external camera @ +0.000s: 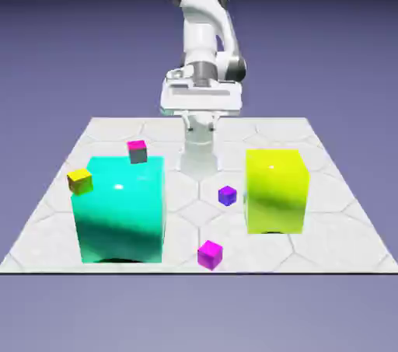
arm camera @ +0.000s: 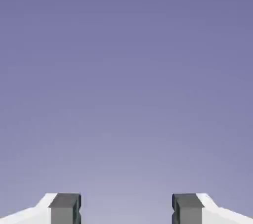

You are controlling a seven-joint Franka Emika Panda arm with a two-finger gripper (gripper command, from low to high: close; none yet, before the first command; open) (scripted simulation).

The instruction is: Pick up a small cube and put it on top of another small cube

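The small cube is tiny and purple-violet, and it rests on the table between the big cyan block and the big yellow-green block. A magenta small cube lies nearer the front edge. My gripper hangs high above the table's far side, well away from every cube. In the hand view the gripper is open, with two grey fingertips set wide apart and only the blue-violet backdrop between them. No cube shows in the hand view.
A yellow small cube sits at the cyan block's left. A small grey cube with a pink top stands on top of the cyan block. The white hexagon-patterned table ends just in front of the magenta cube.
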